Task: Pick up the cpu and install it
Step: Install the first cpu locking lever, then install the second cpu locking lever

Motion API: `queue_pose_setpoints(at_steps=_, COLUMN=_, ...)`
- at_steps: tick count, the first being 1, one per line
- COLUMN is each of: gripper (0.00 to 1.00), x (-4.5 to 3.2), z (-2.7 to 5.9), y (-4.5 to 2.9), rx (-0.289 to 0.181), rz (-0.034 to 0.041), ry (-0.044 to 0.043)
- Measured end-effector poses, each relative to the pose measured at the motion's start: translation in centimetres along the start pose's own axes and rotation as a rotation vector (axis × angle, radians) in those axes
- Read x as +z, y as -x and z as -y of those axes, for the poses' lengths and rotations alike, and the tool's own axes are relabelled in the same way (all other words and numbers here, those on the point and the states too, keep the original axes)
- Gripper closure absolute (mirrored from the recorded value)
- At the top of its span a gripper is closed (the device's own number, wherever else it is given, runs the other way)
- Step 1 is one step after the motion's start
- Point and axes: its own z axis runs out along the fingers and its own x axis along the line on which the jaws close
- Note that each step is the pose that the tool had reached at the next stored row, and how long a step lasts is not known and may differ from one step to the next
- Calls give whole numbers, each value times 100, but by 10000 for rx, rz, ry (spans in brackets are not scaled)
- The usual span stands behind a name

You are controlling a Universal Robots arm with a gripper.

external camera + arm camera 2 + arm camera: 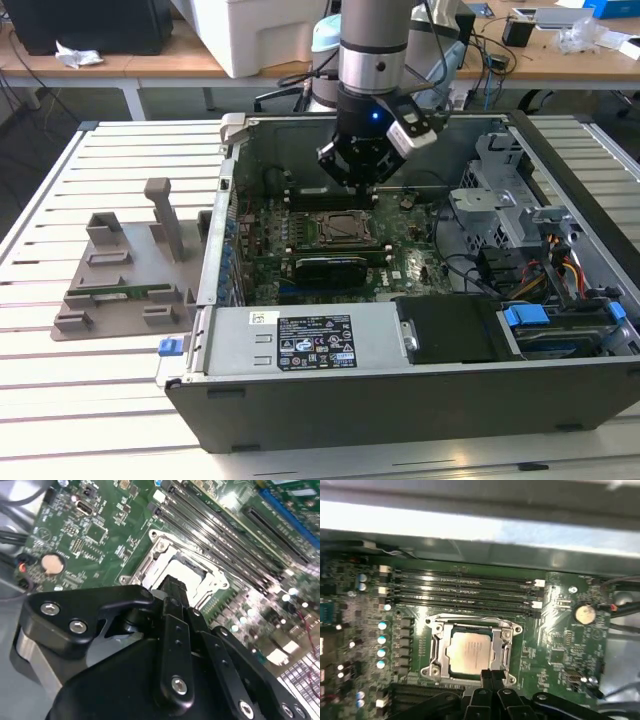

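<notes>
so the motherboard (555, 645) is that classic dark green with tiny silver and white specks all over, and the ram slots (465, 587) run across it as black stripes with white clips at the ends. cpu (470, 652) has a pale silvery top that looks a bit warm under the light, sitting in a shiny metal socket frame (436, 650). coin battery (584, 613) is kinda gold-ish. gripper (492, 676) is matte black with silver screws. case (400, 400) is dark grey, with blue tabs (525, 316) on the drive bay, and the table (100, 380) is white slats
</notes>
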Motion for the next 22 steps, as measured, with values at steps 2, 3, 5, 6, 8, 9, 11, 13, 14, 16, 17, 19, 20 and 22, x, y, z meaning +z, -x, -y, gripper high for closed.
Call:
queue_pose_setpoints(at_steps=2, gripper=89, x=-57, z=6, y=-1, rx=0, rz=9, ry=97)
queue_pose_setpoints(at_steps=3, gripper=89, x=-57, z=6, y=-1, rx=2, rz=9, ry=99)
queue_pose_setpoints(at_steps=5, gripper=89, x=-57, z=6, y=-1, rx=0, rz=8, ry=101)
queue_pose_setpoints(at_steps=6, gripper=89, x=-58, z=6, y=-1, rx=0, rz=8, ry=104)
queue_pose_setpoints(at_steps=8, gripper=89, x=-57, z=6, y=0, rx=0, rz=9, ry=105)
queue_pose_setpoints(at_steps=9, gripper=89, x=-58, z=6, y=0, rx=0, rz=9, ry=105)
queue_pose_setpoints(at_steps=11, gripper=89, x=-57, z=6, y=-1, rx=0, rz=9, ry=107)
queue_pose_setpoints(at_steps=13, gripper=89, x=-57, z=6, y=-1, rx=0, rz=9, ry=108)
queue_pose_setpoints(at_steps=14, gripper=89, x=-58, z=7, y=-1, rx=0, rz=9, ry=109)
queue_pose_setpoints(at_steps=16, gripper=89, x=-58, z=6, y=-1, rx=1, rz=9, ry=110)
queue_pose_setpoints(at_steps=17, gripper=89, x=-58, z=11, y=0, rx=-2, rz=9, ry=110)
queue_pose_setpoints(at_steps=19, gripper=89, x=-55, z=44, y=-4, rx=0, rz=9, ry=116)
queue_pose_setpoints(at_steps=20, gripper=89, x=-48, z=104, y=-10, rx=1, rz=11, ry=123)
queue_pose_setpoints(at_steps=22, gripper=89, x=-41, z=181, y=-18, rx=-1, rz=10, ry=125)
